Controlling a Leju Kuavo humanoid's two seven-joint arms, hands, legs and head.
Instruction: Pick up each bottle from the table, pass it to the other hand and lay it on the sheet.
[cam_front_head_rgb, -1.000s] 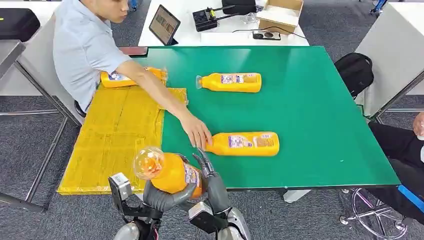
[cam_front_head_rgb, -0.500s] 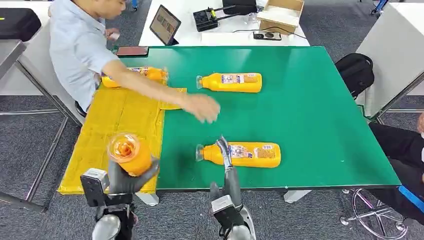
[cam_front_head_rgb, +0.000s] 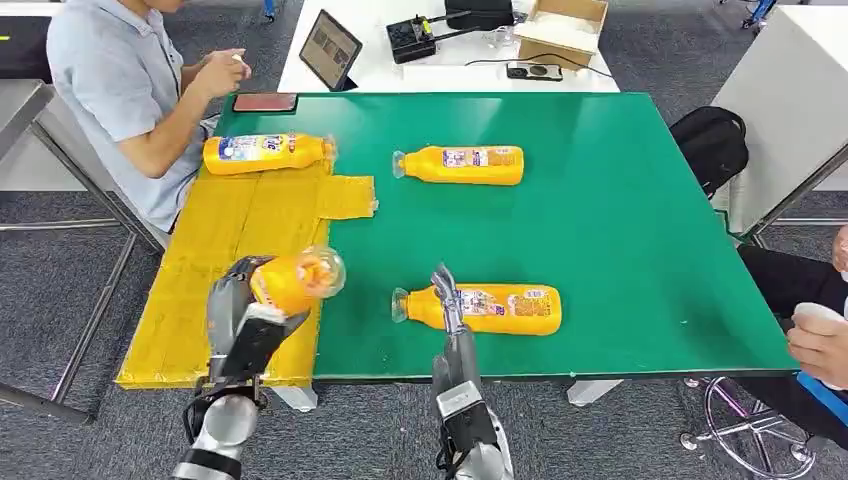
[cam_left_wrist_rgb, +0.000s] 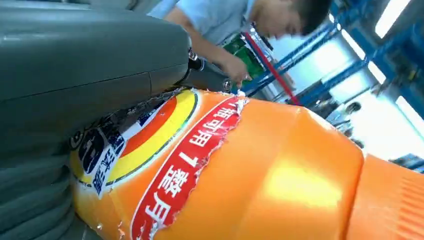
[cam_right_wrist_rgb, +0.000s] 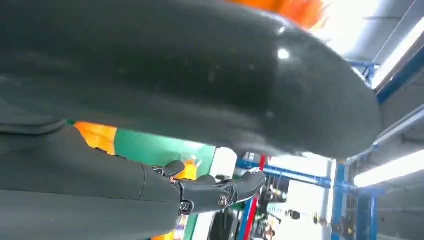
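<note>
On the green table (cam_front_head_rgb: 620, 220) the left hand (cam_front_head_rgb: 240, 320) grips an orange bottle (cam_front_head_rgb: 295, 280) above the yellow sheet (cam_front_head_rgb: 235, 240), ready, I'd say, to lay it down, while the right hand (cam_front_head_rgb: 448, 300), fingers extended and empty, reaches the next bottle (cam_front_head_rgb: 500, 308).

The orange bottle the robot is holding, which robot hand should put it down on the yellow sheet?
The left robot hand. It already grips the orange bottle right over the yellow sheet, so it likely just needs to lower it. The right robot hand is empty, over by another bottle on the green table.
</note>
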